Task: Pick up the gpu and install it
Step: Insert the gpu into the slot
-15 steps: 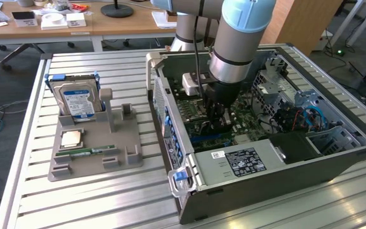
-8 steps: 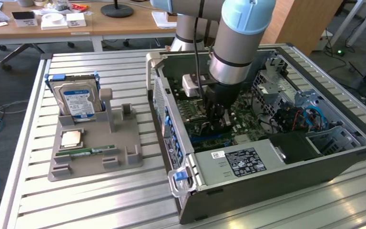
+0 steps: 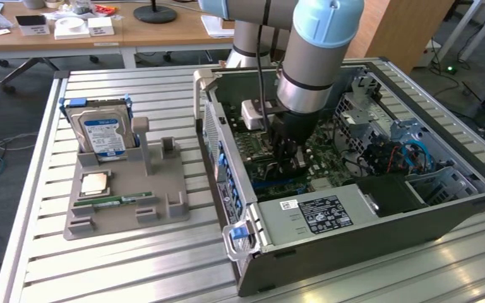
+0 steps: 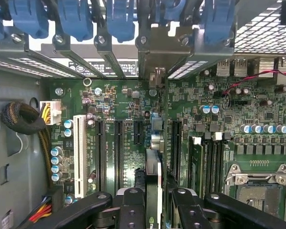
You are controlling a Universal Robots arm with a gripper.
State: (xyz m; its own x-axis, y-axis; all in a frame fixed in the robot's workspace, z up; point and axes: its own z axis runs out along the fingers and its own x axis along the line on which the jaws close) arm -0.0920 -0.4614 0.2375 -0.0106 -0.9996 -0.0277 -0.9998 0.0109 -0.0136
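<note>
Inside the open computer case (image 3: 369, 243), the pincer (image 4: 157, 210) pinches the gpu (image 4: 152, 174) edge-on over the motherboard (image 4: 119, 102) — the power supply label (image 3: 320, 213) cannot be read. Beside the case, a tray (image 3: 137, 184) holds a blue-labelled hard drive (image 3: 101, 134).

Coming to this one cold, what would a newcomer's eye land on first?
First, the big arm that reaches down into the open computer case at the exterior view's middle. In the wrist view, the gpu stands edge-on, clamped between the jaws, over the slots of the green motherboard. On the exterior view's left, a blue-labelled hard drive stands upright in a grey holder.
</note>
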